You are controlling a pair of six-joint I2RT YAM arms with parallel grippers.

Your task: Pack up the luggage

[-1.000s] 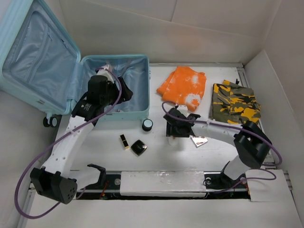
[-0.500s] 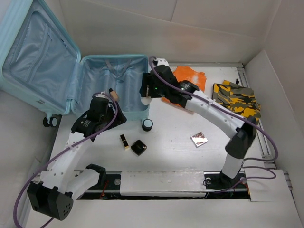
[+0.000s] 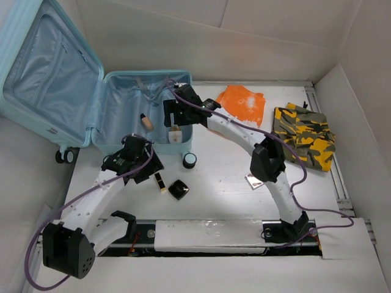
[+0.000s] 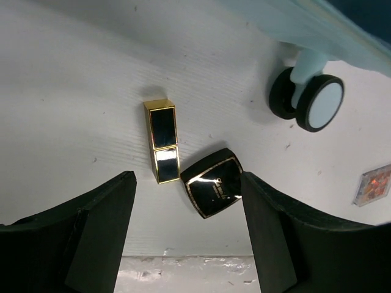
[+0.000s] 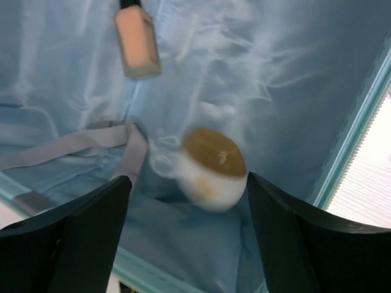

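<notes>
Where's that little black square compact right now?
In the top view, the compact lies on the white table left of centre, beside the gold-and-black lipstick and just below the luggage's caster wheel.

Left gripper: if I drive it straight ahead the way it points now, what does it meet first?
The left gripper, fingers open, points down at the table. Its line falls about where the lipstick ends beside the black compact. It would probably meet one of those first. Depth is unclear, so I cannot tell which.
</notes>
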